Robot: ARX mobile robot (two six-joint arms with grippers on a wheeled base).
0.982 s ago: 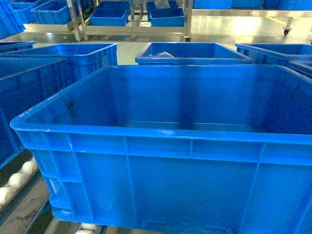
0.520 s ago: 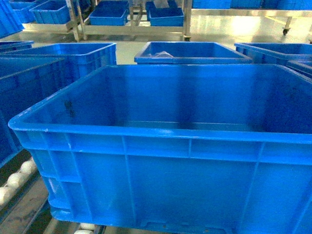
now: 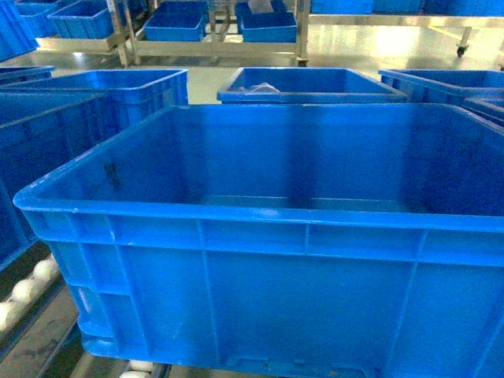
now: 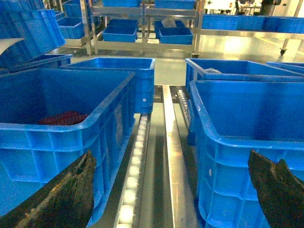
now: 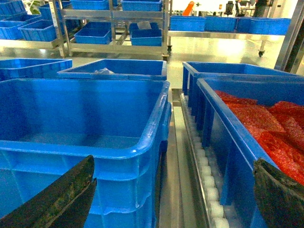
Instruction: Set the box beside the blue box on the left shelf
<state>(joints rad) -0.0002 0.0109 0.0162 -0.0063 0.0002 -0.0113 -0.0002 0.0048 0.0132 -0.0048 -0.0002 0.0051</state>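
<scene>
1. Head view: the box [image 3: 268, 236] fills the frame, empty, smooth inside, its near ribbed wall facing the camera. It rests on the left shelf [image 3: 31, 291], whose white rollers show at lower left. A second blue crate [image 3: 47, 150] stands just beside its left wall. Against the views of a second ago the box sits in essentially the same place in frame, and the roller strip showing at lower left looks unchanged. Neither hand shows here.

2. Left wrist view: the left hand [image 4: 171, 190] has its dark fingers spread wide at the frame's lower corners, nothing between them. Below lies a roller rail [image 4: 135, 161] and metal channel. The left neighbour crate [image 4: 61, 123], with something red at the bottom, sits one side of the gap; the box [image 4: 247, 133] sits the other, near but apart.

3. Right wrist view: the right hand [image 5: 175, 194] is likewise fully spread and holds nothing. The box [image 5: 85, 123] is on the left; a crate of red material [image 5: 251, 128] is on the right, with rollers between.

4. Judgement: there is no clear shift, so the box seems settled on the rollers beside its neighbour. With both hands free, placement looks essentially done; what remains is likely clearing the arms away.
</scene>
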